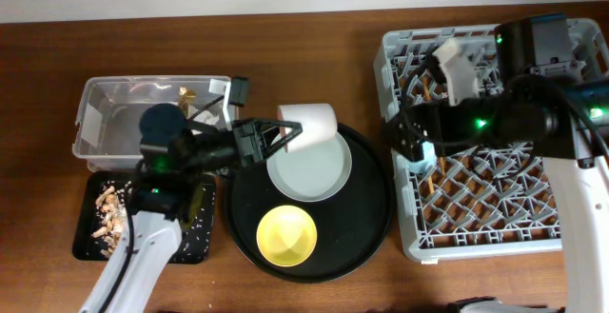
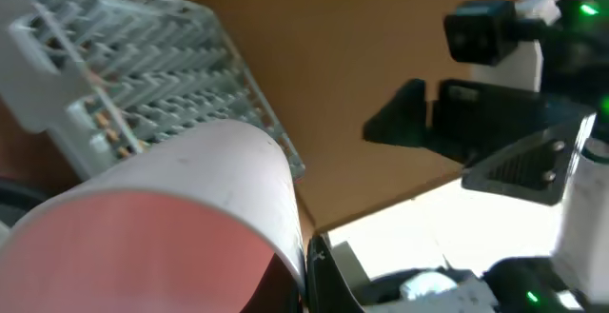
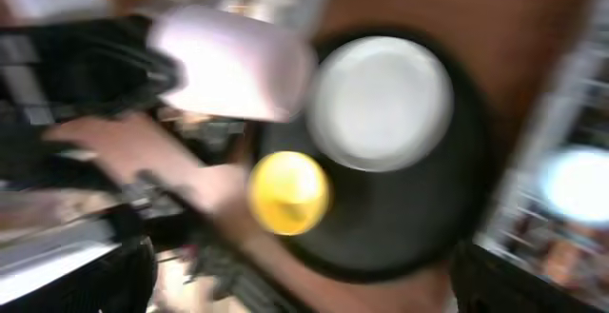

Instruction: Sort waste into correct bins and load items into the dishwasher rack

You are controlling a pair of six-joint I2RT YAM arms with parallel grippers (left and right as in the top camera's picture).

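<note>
Left hand (image 1: 278,138): closed on the pink cup (image 1: 309,123), one finger inside the mouth and one outside, pinching the wall. The cup is tipped on its side, off the worktop (image 1: 285,37), above the far-left edge of the plate (image 1: 319,175). In the left wrist view its pink inside fills the lower frame.

Right hand (image 1: 417,142): over the near-left part of the rack (image 1: 495,199), just above the blue cup (image 1: 422,159), which sits among the pegs. My right wrist view is smeared. The fingers look spread wide with nothing between them, but I hold that loosely.

The plate and the yellow bowl (image 1: 286,235) lie on the round black tray (image 1: 371,208), the bowl nearer than the plate and apart from it.

Handling, my judgement:
- The cup is light, rigid and smooth-walled, so a rim pinch can let it swing or slip. Carry it slowly and set it mouth-down between the pegs.
- The plate sits flat and low. Take it at the raised rim.
- The bowl is stiff. Pinch it over the lip.
</note>
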